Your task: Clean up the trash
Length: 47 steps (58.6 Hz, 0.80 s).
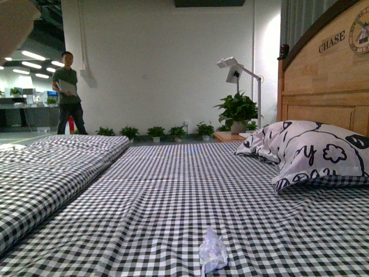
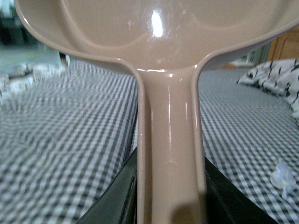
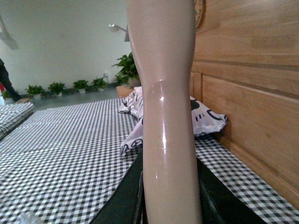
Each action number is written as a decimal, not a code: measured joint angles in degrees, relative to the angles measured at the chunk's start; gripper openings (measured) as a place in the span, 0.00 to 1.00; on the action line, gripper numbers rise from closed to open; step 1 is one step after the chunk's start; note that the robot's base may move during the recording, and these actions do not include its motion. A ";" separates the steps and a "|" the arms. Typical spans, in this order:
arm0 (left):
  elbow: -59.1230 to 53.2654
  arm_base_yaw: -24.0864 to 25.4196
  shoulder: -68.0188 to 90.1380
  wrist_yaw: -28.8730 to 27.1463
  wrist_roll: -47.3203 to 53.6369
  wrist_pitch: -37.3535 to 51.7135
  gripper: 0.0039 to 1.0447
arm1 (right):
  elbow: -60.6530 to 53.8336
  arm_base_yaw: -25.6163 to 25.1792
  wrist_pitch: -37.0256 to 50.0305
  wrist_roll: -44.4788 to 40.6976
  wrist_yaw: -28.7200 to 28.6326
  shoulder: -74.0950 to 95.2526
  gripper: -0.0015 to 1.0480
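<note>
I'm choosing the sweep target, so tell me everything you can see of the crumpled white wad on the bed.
The wad is a small crumpled lump of thin white paper or tissue, with creased folds and a ragged outline. It stands taller than wide, loose on the black-and-white checked sheet, close to the front camera and well nearer than the patterned pillow. Only the sheet touches it; nothing holds or covers it.

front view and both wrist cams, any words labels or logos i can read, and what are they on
"CHASE": on the wooden headboard, near its curved top edge.
Round emblem on the headboard: lettering around its rim is too small to read.
Pillow: the black print includes a "y"-like shape; no readable word.
Dustpan and plastic handle in the wrist views: no text.
</note>
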 joint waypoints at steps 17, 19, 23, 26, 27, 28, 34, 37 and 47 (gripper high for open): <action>8.09 3.52 17.14 20.35 22.95 -10.71 0.26 | -0.02 -0.04 -0.02 0.00 0.26 0.07 0.20; 9.22 3.54 18.93 21.53 25.38 -13.03 0.26 | -0.02 -0.04 -0.02 0.00 0.24 0.07 0.20; 11.41 3.50 22.71 22.53 32.94 -18.80 0.26 | -0.02 -0.04 -0.02 0.00 0.28 0.07 0.20; 12.28 3.41 24.72 22.84 36.30 -21.64 0.26 | -0.02 -0.04 -0.02 0.00 0.28 0.09 0.20; 12.57 3.30 25.68 22.99 38.58 -22.67 0.26 | -0.02 -0.04 -0.02 0.00 0.28 0.09 0.20; 12.70 3.23 26.16 23.08 39.41 -23.08 0.26 | -0.02 -0.04 -0.02 0.00 0.28 0.09 0.20; 13.79 2.43 30.32 23.56 46.31 -26.84 0.26 | -0.02 -0.04 -0.02 0.00 0.26 0.09 0.20; 14.12 1.86 31.58 23.65 48.46 -28.22 0.26 | -0.02 -0.04 -0.02 0.00 0.26 0.09 0.20; 14.34 -1.64 34.80 24.11 53.27 -30.99 0.26 | -0.02 -0.04 -0.02 0.00 0.26 0.09 0.20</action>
